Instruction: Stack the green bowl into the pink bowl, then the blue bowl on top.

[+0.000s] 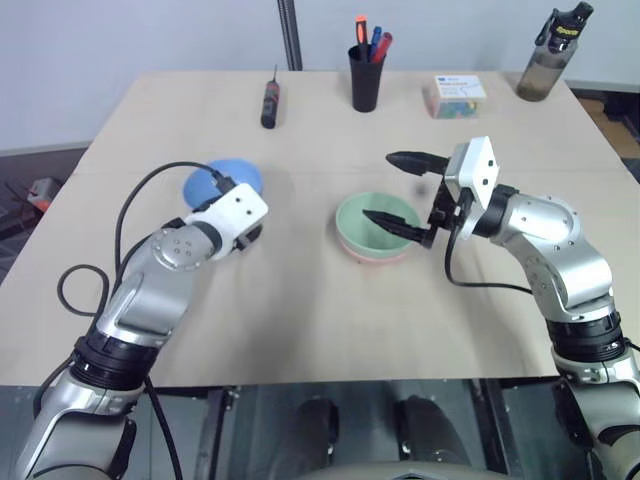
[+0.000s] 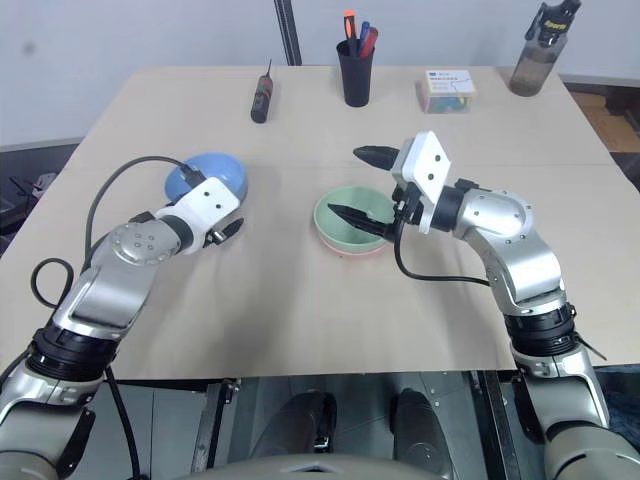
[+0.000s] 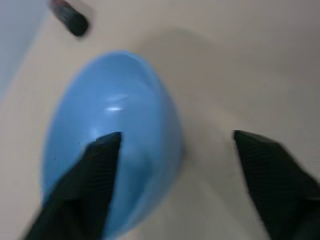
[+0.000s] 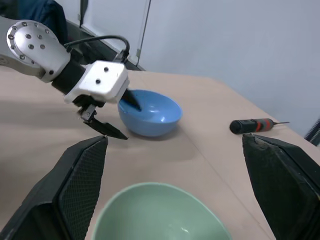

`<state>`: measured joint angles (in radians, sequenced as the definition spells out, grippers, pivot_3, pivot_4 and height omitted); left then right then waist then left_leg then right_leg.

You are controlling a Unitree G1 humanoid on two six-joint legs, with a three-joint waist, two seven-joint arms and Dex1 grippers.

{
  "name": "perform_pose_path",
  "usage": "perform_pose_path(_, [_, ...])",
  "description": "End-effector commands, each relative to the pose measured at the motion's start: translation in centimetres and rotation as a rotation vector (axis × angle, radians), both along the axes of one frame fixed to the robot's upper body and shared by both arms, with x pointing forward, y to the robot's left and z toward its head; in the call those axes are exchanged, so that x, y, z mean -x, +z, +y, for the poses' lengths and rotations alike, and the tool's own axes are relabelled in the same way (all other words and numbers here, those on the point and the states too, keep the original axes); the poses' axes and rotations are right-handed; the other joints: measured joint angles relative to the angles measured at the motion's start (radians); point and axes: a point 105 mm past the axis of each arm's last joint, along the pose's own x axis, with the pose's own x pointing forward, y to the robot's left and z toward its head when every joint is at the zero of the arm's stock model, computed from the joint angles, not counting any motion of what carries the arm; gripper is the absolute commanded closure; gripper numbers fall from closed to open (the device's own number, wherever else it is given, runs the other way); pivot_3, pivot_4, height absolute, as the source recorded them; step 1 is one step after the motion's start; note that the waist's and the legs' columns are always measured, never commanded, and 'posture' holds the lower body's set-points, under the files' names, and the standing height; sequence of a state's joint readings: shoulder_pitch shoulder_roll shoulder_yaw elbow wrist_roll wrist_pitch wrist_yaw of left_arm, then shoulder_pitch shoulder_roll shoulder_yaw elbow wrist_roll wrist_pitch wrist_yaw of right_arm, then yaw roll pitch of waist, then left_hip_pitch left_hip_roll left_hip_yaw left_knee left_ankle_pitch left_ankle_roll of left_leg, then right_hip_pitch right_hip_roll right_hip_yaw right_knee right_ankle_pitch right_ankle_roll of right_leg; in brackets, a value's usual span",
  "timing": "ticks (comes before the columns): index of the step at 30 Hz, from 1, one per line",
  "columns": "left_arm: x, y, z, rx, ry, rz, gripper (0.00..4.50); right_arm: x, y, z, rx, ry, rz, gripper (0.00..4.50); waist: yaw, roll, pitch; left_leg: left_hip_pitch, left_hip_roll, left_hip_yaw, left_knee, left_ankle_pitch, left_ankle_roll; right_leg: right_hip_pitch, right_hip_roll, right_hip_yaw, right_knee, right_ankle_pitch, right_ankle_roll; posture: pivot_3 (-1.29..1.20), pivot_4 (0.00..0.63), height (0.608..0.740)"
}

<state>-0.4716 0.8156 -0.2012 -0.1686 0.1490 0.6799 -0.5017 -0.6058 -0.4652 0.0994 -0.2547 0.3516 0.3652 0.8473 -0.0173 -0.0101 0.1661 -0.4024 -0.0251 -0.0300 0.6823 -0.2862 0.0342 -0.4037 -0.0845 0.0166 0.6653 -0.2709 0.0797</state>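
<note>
Bowls, three on the table (image 1: 300,330): the green bowl (image 1: 377,224) sits nested in the pink bowl (image 1: 372,256) at centre frame of the head views, with a sliver of pink rim showing under the green one. The blue bowl (image 1: 223,178) stands apart at left of centre, upright on the wood, nothing in it but one of my fingers.

My right gripper (image 1: 400,190) hangs over the green bowl with its jaws spread wide, one finger above the far rim, the other over the bowl's inside; it holds nothing. My right wrist view looks across the green bowl's rim to the blue bowl and catches my left gripper (image 4: 116,120) side-on, one finger dipped inside the blue bowl, the other outside near the table. My left wrist view gives the same straddle from above: one finger over the blue interior, one over bare table, jaws apart with the wall between them, whether touching I cannot tell.

Upper edge of the head views: one black pen cup (image 1: 366,78) holding a few pens, one screwdriver (image 1: 269,100), one small box (image 1: 455,96), one dark bottle (image 1: 552,52).
</note>
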Motion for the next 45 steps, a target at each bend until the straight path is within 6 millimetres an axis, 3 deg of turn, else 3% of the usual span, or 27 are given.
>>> perform_pose_path(1, [-0.7,1.6,0.4,-0.043,0.013,-0.048,2.76,0.4,1.0,-0.6,-0.018,-0.023,-0.055,0.00,0.002,0.000,0.000,0.000,0.000,0.000,0.000,0.000,0.000,0.000,0.000,0.000,0.000,0.000,0.000,0.00,0.150,0.740])
perform_pose_path(5, [-1.2,2.0,0.1,-0.038,0.004,-0.052,4.44,0.6,0.7,-1.1,-0.016,-0.047,-0.051,0.00,0.003,0.000,0.000,-0.001,-0.001,0.000,0.000,0.000,0.000,0.000,-0.001,0.000,0.000,0.000,0.000,0.00,0.150,0.740])
perform_pose_path(9, [-1.2,3.7,-1.0,0.017,-0.055,-0.088,4.48,0.5,0.5,-2.1,-0.010,-0.090,-0.053,0.00,0.004,0.000,0.000,-0.003,0.000,-0.001,0.001,0.000,0.000,-0.001,-0.001,-0.001,0.000,0.000,0.000,0.00,0.150,0.740])
perform_pose_path(14, [-0.3,7.2,-5.3,0.147,-0.291,-0.159,4.48,1.0,0.0,-4.8,-0.001,-0.172,-0.054,0.00,0.008,0.000,0.000,-0.011,-0.001,-0.003,0.005,0.000,0.000,-0.008,-0.001,-0.002,0.001,0.000,0.000,0.00,0.150,0.740])
perform_pose_path(16, [0.5,9.2,-7.8,0.208,-0.451,-0.208,4.48,2.0,-0.7,-6.4,0.041,-0.206,-0.068,0.00,0.014,-0.001,0.000,-0.014,-0.001,-0.004,0.006,0.000,0.000,-0.009,-0.002,-0.004,0.001,0.000,0.000,0.00,0.150,0.740])
perform_pose_path(19, [3.6,10.6,-11.5,0.258,-0.799,-0.109,4.48,4.4,-1.8,-9.4,0.094,-0.248,-0.035,0.00,0.019,-0.001,0.000,-0.014,-0.002,-0.004,0.005,0.000,0.000,-0.008,-0.002,-0.005,-0.001,0.000,0.000,0.00,0.150,0.740])
perform_pose_path(26, [4.9,10.4,-14.0,0.190,-1.110,0.013,4.48,8.0,-1.7,-14.7,0.084,-0.412,0.054,0.00,0.004,0.000,0.000,-0.008,-0.001,-0.002,0.006,0.000,0.001,-0.004,0.000,-0.003,0.002,0.000,0.000,0.00,0.150,0.740])
perform_pose_path(32, [4.3,10.1,-15.0,0.185,-1.225,0.053,4.48,9.9,-1.7,-15.1,0.078,-0.459,0.060,0.00,0.005,-0.001,0.000,0.004,-0.001,-0.001,0.005,-0.003,0.005,0.008,0.000,-0.001,0.002,0.000,0.000,0.00,0.150,0.740])
perform_pose_path(36, [3.9,9.9,-15.2,0.168,-1.268,0.076,4.48,11.0,-1.9,-15.1,0.086,-0.474,0.062,0.00,0.004,-0.001,0.000,0.004,0.000,-0.002,0.006,-0.003,0.005,0.008,0.000,-0.002,0.001,0.000,0.000,0.00,0.150,0.740])
perform_pose_path(40, [4.1,9.2,-15.6,0.219,-1.310,0.209,4.48,11.7,-1.9,-15.0,0.080,-0.485,0.057,0.00,0.006,-0.001,0.000,0.004,-0.001,-0.002,0.006,-0.003,0.005,0.008,0.000,-0.002,0.002,0.000,0.000,0.00,0.150,0.740])
perform_pose_path(41, [4.1,9.1,-15.8,0.216,-1.320,0.220,3.84,11.7,-1.9,-14.9,0.079,-0.485,0.057,0.00,0.007,-0.001,0.000,0.004,0.000,-0.002,0.006,-0.003,0.005,0.008,0.000,-0.002,0.001,0.000,0.000,0.00,0.150,0.740])
perform_pose_path(45, [3.7,9.4,-16.4,0.221,-1.320,0.168,2.65,11.5,-2.0,-14.5,0.079,-0.474,0.059,0.00,0.007,-0.001,0.000,0.004,0.000,-0.002,0.006,-0.003,0.005,0.009,0.000,-0.002,0.001,0.000,0.001,0.00,0.150,0.740])
